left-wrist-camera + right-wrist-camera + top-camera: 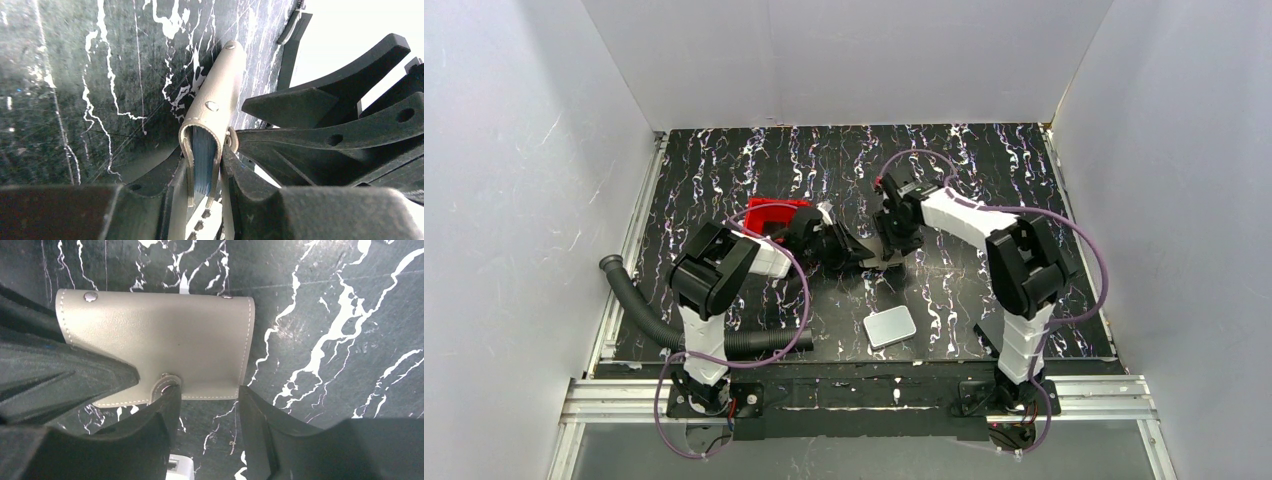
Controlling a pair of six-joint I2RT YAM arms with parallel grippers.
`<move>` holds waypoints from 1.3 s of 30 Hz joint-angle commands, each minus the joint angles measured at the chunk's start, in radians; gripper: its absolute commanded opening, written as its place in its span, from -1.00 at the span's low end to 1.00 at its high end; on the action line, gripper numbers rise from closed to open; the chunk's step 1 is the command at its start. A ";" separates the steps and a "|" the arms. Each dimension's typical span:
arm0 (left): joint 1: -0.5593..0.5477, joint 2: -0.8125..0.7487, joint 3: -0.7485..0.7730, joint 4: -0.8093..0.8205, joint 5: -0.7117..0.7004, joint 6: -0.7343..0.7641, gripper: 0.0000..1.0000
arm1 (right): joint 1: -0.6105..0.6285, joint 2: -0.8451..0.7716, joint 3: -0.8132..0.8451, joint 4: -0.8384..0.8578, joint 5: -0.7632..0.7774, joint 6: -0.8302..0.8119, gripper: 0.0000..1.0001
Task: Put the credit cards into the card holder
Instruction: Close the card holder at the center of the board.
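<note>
Black fingers [260,210] of the left end effector [204,175] are pinching the grey card holder [215,95] edge-on between them, over the marbled bench [75,75], with blue-edged credit cards [202,155] sitting inside its fold. Opposite it, the right end effector [209,395] is hovering with jaws standing apart, gripping nothing, its tips right at the holder's stitched edge. Behind the left end effector a red tray [774,213] is sitting, and between the two arms a white slab [890,327] is lying flat.
</note>
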 commanded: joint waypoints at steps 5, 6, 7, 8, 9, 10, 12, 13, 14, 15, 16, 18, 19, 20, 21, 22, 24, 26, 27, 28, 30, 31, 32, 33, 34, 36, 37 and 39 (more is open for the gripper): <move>-0.037 0.011 -0.040 -0.061 0.065 -0.013 -1.00 | -0.101 -0.208 -0.256 0.308 -0.221 0.032 0.02; -0.038 0.011 -0.040 -0.061 0.066 -0.015 -1.00 | -0.114 -0.222 -0.273 0.323 -0.236 0.048 -0.01; -0.038 0.011 -0.041 -0.061 0.067 -0.017 -1.00 | -0.127 -0.234 -0.285 0.335 -0.245 0.058 -0.03; -0.037 0.013 -0.041 -0.061 0.068 -0.017 -1.00 | -0.135 -0.251 -0.295 0.343 -0.244 0.063 -0.03; -0.037 0.014 -0.042 -0.061 0.070 -0.018 -1.00 | -0.141 -0.264 -0.304 0.350 -0.252 0.062 -0.03; -0.037 0.013 -0.044 -0.061 0.070 -0.017 -1.00 | -0.145 -0.275 -0.313 0.361 -0.269 0.061 -0.03; -0.037 0.011 -0.045 -0.061 0.070 -0.017 -1.00 | -0.150 -0.301 -0.334 0.375 -0.301 0.062 -0.04; -0.037 0.010 -0.045 -0.061 0.071 -0.018 -1.00 | -0.150 -0.318 -0.351 0.397 -0.318 0.067 -0.04; -0.037 0.010 -0.044 -0.060 0.071 -0.017 -1.00 | -0.150 -0.336 -0.371 0.416 -0.338 0.075 -0.04; -0.037 0.009 -0.043 -0.061 0.071 -0.017 -1.00 | -0.150 -0.352 -0.390 0.445 -0.363 0.082 -0.05; -0.037 0.008 -0.042 -0.060 0.071 -0.018 -1.00 | -0.151 -0.362 -0.413 0.480 -0.396 0.094 -0.06; -0.037 0.008 -0.041 -0.061 0.070 -0.017 -1.00 | -0.150 -0.348 -0.455 0.554 -0.473 0.127 -0.29; -0.037 0.008 -0.041 -0.061 0.069 -0.017 -1.00 | -0.151 -0.330 -0.456 0.564 -0.513 0.136 -0.46; -0.037 0.006 -0.040 -0.061 0.069 -0.017 -1.00 | -0.150 -0.315 -0.455 0.574 -0.540 0.143 -0.60; -0.037 0.004 -0.038 -0.061 0.069 -0.018 -1.00 | -0.151 -0.304 -0.459 0.591 -0.551 0.153 -0.70; -0.038 0.004 -0.036 -0.061 0.070 -0.018 -1.00 | -0.151 -0.300 -0.468 0.613 -0.548 0.166 -0.77; -0.038 0.003 -0.036 -0.061 0.068 -0.019 -1.00 | -0.154 -0.281 -0.480 0.646 -0.542 0.177 -0.83; -0.037 0.003 -0.034 -0.061 0.067 -0.019 -1.00 | -0.160 -0.252 -0.480 0.654 -0.556 0.180 -0.90; -0.037 0.002 -0.034 -0.061 0.069 -0.019 -1.00 | -0.161 -0.246 -0.487 0.664 -0.556 0.182 -0.91; -0.037 0.000 -0.033 -0.061 0.070 -0.019 -1.00 | -0.162 -0.244 -0.494 0.675 -0.551 0.184 -0.91; -0.037 -0.001 -0.035 -0.061 0.068 -0.019 -1.00 | -0.164 -0.238 -0.502 0.676 -0.538 0.184 -0.91; -0.037 -0.001 -0.034 -0.061 0.068 -0.018 -1.00 | -0.164 -0.235 -0.503 0.676 -0.537 0.181 -0.91; -0.037 -0.001 -0.033 -0.061 0.068 -0.017 -1.00 | -0.165 -0.235 -0.508 0.676 -0.537 0.181 -0.91; -0.037 -0.001 -0.032 -0.061 0.070 -0.017 -1.00 | -0.166 -0.236 -0.514 0.676 -0.537 0.180 -0.91; -0.037 0.000 -0.031 -0.061 0.071 -0.019 -1.00 | -0.168 -0.236 -0.520 0.704 -0.535 0.180 -0.91; -0.037 0.000 -0.029 -0.061 0.072 -0.019 -1.00 | -0.173 -0.231 -0.533 0.722 -0.531 0.181 -0.91; -0.037 -0.001 -0.029 -0.061 0.073 -0.019 -1.00 | -0.175 -0.228 -0.540 0.735 -0.532 0.182 -0.91; -0.037 -0.002 -0.029 -0.061 0.073 -0.021 -1.00 | -0.184 -0.222 -0.574 0.778 -0.538 0.184 -0.91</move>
